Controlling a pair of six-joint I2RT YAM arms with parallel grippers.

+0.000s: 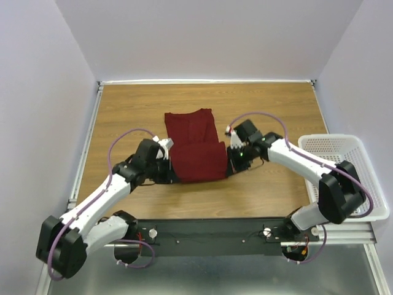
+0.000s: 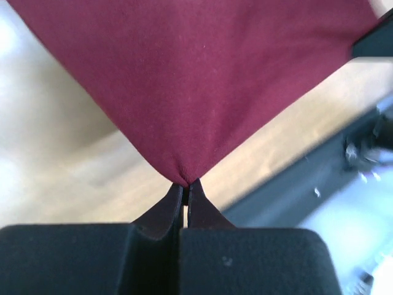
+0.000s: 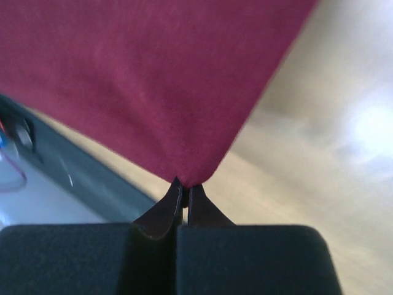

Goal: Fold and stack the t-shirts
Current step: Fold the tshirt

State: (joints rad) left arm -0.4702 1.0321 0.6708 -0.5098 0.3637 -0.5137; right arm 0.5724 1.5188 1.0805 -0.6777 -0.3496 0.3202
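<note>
A plain dark red t-shirt [image 1: 195, 142] lies in the middle of the wooden table, its near part lifted and stretched between both grippers. My left gripper [image 1: 168, 155] is shut on the shirt's left corner; in the left wrist view the cloth [image 2: 196, 80] tapers to a point pinched at the fingertips [image 2: 186, 183]. On the other side my right gripper [image 1: 231, 153] is shut on the right corner, and the right wrist view shows the cloth [image 3: 141, 80] ending in the closed tips [image 3: 185, 185]. The far part of the shirt rests flat on the table.
A white plastic mesh basket [image 1: 344, 169] stands at the right edge of the table [image 1: 129, 104]. White walls close in the back and sides. A black rail [image 1: 209, 230] with the arm bases runs along the near edge.
</note>
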